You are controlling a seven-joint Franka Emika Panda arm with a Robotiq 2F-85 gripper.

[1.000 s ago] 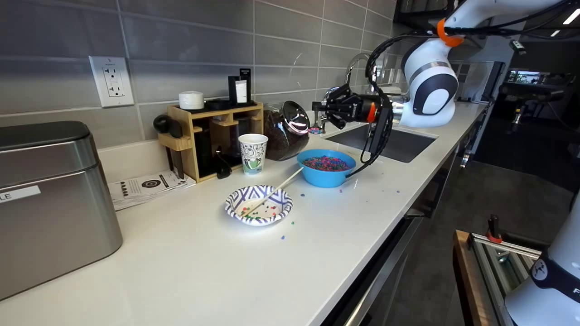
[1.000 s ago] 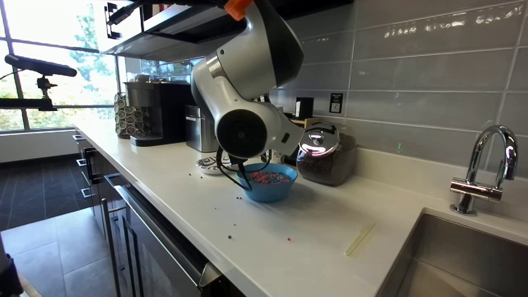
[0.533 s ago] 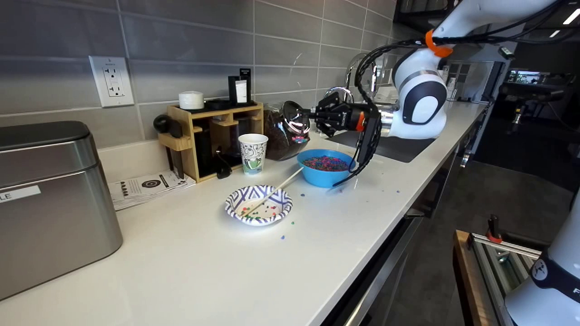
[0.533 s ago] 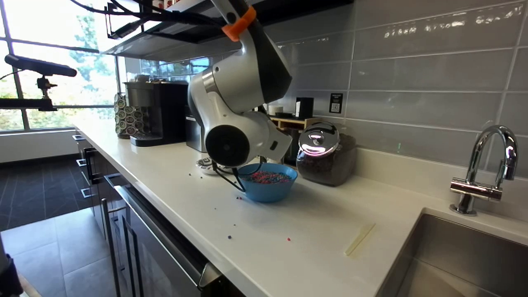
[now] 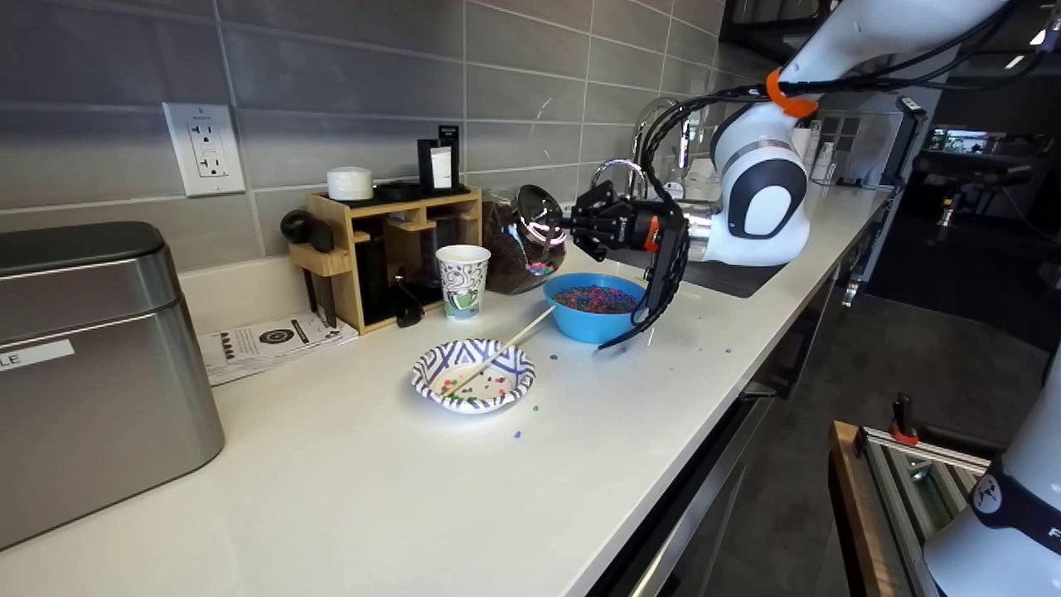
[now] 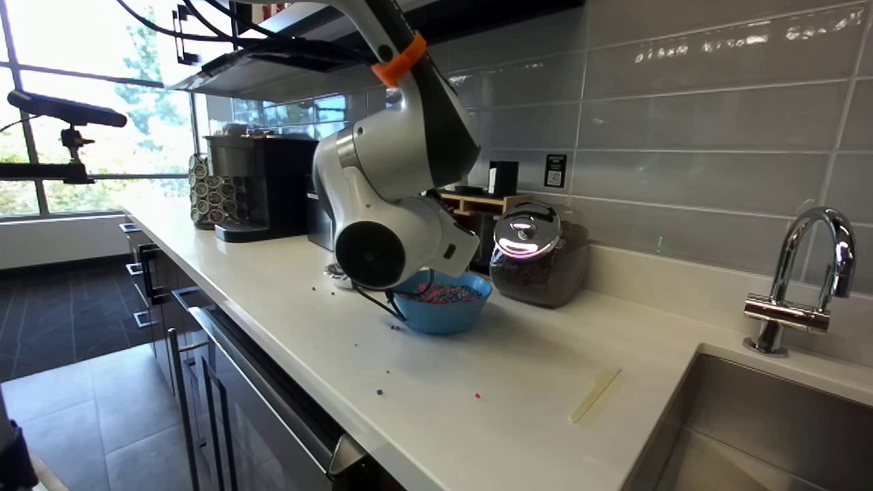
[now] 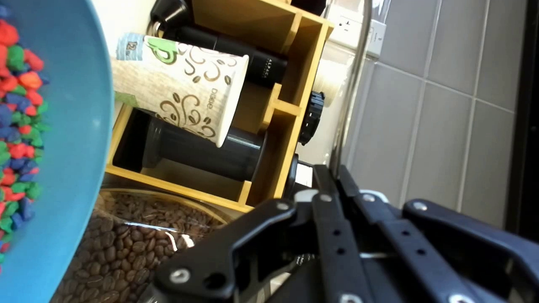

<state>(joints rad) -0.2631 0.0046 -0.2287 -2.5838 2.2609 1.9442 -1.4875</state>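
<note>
In the wrist view, the gripper [image 7: 333, 171], jaws drawn together, held a thin utensil [image 7: 353, 88], probably a spoon, toward twelve o'clock; the blue bowl [image 7: 80, 122] of coloured pieces [image 7: 19, 139] lay at nine o'clock, the paper cup [image 7: 181, 92] at ten.

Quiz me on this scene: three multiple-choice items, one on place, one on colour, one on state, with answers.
1. The paper cup stands: A) in the sink B) by the wooden organizer C) on the floor
2. The bowl full of coloured bits is: A) red B) yellow C) blue
3. The tool is: A) closed on a thin rod B) wide open C) out of view

1B: just in front, in the wrist view; 2C: blue walls in every view; 3A: jaws meet on the rod.
</note>
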